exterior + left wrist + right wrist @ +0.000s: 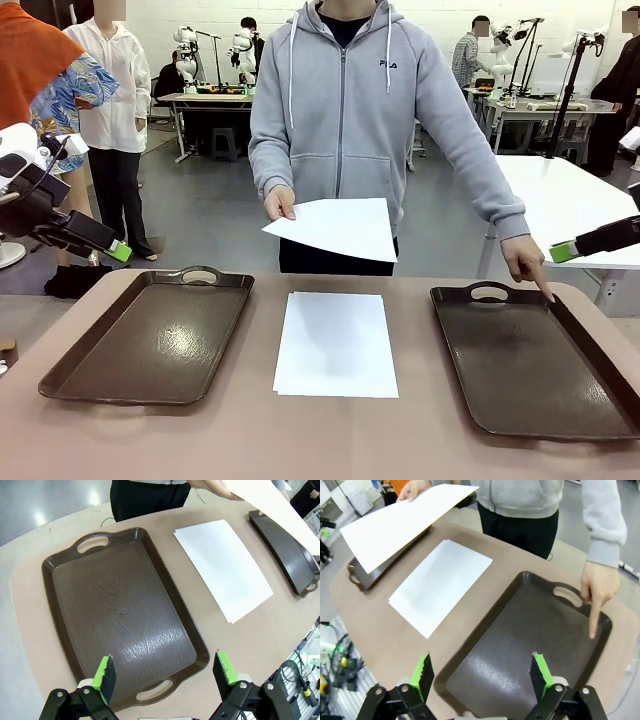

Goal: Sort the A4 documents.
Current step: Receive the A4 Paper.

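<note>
A small stack of white A4 documents [336,343] lies flat in the middle of the table, between two dark brown trays. The person across the table holds one more white sheet [335,228] in the air with one hand [279,204]. Their other hand [527,262] points a finger at the far rim of the right tray [530,368]. My left gripper [165,672] hovers open over the near end of the left tray [158,335], holding nothing. My right gripper [480,675] hangs open above the right tray [530,650], also holding nothing. The stack [225,567] and the held sheet [402,522] appear in the wrist views too.
Both trays hold nothing. The tan table [250,440] has bare room along its near edge. The person [350,110] stands close against the far edge. Other tables and people are farther back in the room.
</note>
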You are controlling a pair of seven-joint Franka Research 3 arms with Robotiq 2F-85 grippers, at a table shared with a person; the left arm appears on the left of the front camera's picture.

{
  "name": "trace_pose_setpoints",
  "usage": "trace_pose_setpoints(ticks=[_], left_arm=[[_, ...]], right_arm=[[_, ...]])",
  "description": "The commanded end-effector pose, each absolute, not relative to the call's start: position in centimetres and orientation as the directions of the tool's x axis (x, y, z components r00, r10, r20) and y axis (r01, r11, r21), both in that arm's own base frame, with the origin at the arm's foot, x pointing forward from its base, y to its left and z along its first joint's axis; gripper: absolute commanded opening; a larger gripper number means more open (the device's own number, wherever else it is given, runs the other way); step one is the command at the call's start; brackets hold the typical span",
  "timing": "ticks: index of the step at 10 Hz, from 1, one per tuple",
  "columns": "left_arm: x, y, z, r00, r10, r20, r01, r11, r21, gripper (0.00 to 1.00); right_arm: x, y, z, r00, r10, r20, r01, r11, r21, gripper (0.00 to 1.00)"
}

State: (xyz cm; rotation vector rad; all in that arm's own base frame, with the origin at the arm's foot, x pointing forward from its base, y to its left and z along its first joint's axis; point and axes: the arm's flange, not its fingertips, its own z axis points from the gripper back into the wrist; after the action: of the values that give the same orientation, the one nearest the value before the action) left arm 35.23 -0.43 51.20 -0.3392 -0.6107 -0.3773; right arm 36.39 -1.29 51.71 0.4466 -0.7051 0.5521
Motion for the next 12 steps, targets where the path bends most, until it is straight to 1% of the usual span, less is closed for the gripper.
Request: trace_pose_setpoints(ticks=[1,3,6,8,10,12], left_arm=[[35.3,-0.3,51.1,0.756,-0.238,0.609,0.437,0.877,-0.201,1.00],[35.3,-0.3,51.1,0.756,-0.238,0.609,0.437,0.877,-0.201,1.00],[35.3,-0.3,51.1,0.756,-0.238,0.609,0.437,0.877,-0.201,1.00],[35.3,-0.3,51.1,0.756,-0.238,0.609,0.437,0.877,-0.201,1.00],[35.3,-0.3,51.1,0.756,-0.238,0.609,0.437,0.877,-0.201,1.00],[35.3,-0.3,51.1,0.756,-0.238,0.609,0.437,0.877,-0.201,1.00]], right_arm=[[39.5,0.6,52.5,0.705,0.285,0.649,-0.590,0.744,0.314,1.00],[42.4,3.1,51.9,0.760,0.241,0.604,-0.574,0.684,0.450,1.00],[47.2,6.8,50.8,0.827,0.129,0.548,-0.499,0.618,0.607,1.00],[50.1,9.3,49.3,0.863,0.098,0.496,-0.457,0.571,0.682,1.00],[53.2,11.4,47.6,0.913,0.083,0.398,-0.383,0.508,0.772,1.00],[54.7,13.1,46.4,0.935,0.103,0.340,-0.349,0.449,0.823,1.00]])
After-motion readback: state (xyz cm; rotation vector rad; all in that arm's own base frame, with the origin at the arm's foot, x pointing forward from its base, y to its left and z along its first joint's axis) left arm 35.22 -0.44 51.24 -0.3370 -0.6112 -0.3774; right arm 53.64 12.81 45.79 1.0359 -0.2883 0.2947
